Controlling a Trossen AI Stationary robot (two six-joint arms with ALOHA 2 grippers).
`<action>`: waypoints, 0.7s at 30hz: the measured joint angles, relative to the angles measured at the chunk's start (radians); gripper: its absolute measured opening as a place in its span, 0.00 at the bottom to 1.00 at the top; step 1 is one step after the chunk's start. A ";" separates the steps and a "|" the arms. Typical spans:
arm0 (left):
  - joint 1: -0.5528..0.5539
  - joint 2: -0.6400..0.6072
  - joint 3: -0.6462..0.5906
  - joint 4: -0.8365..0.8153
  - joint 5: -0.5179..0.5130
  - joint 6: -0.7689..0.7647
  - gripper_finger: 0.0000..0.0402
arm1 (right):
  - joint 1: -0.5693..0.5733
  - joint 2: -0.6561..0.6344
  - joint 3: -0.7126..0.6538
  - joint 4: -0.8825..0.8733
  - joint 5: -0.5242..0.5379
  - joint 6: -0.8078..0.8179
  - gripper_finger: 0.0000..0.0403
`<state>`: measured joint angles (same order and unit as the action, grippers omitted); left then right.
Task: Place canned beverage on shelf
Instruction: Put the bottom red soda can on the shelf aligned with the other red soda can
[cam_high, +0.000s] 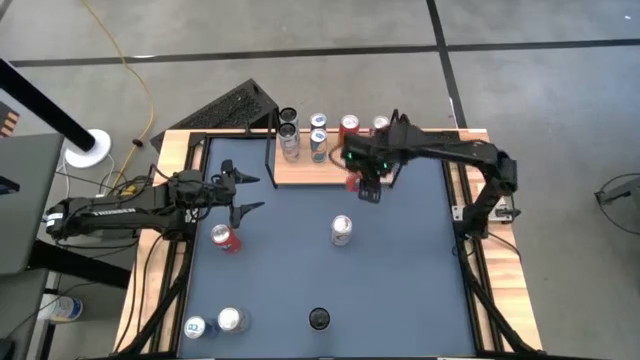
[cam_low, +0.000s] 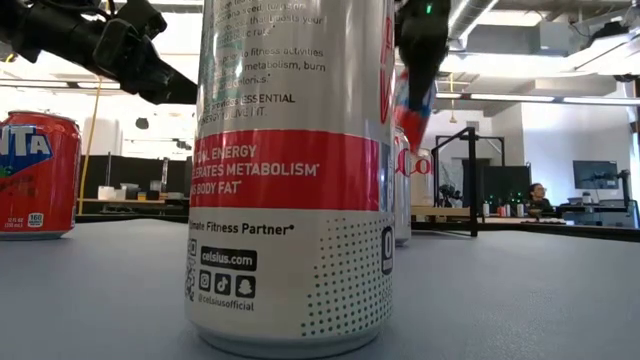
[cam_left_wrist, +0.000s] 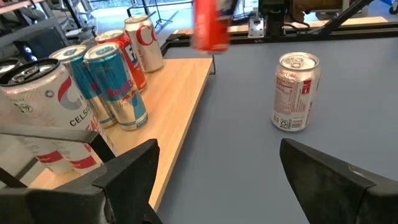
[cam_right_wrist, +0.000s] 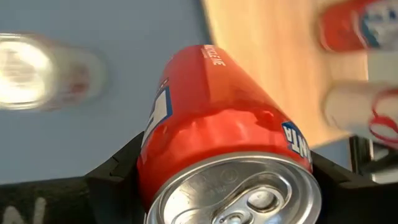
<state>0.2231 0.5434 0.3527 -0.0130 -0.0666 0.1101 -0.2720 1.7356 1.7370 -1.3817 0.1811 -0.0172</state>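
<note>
The surface (cam_high: 400, 290) is a dark blue-grey mat framed in pale wood, with the shelf (cam_high: 300, 172) along its far edge and an open workshop beyond. My right tool (cam_high: 362, 185) has a red can (cam_right_wrist: 217, 137) clamped between its fingers, held up off the surface just at the shelf's near edge; several cans (cam_high: 318, 135) already stand on the board just beyond it. From the wrist, the grip sits across the can's round body near the top, pull tab facing me. I judge it a thin-walled aluminium can: stiff enough if full, easily dented if squeezed hard, with smooth painted sides that could slip. Mid-body, across the widest part, looks like the place to hold. My left tool (cam_high: 243, 195) waits wide open and empty, well apart, with a second red can (cam_high: 226, 238) just beside it and a silver one (cam_high: 342, 230) standing between the two tools.
</note>
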 joint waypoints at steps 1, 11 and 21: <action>0.000 0.000 0.000 0.002 0.000 0.000 0.80 | -0.028 0.011 0.000 0.001 0.000 -0.007 0.67; 0.000 0.000 0.000 0.003 0.000 0.008 0.80 | -0.201 0.115 0.000 0.036 0.000 -0.052 0.67; 0.000 0.000 0.000 0.004 -0.001 0.008 0.80 | -0.222 0.199 0.003 0.044 -0.005 -0.076 0.67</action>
<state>0.2234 0.5430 0.3527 -0.0086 -0.0673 0.1184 -0.4942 1.9343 1.7397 -1.3378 0.1762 -0.0930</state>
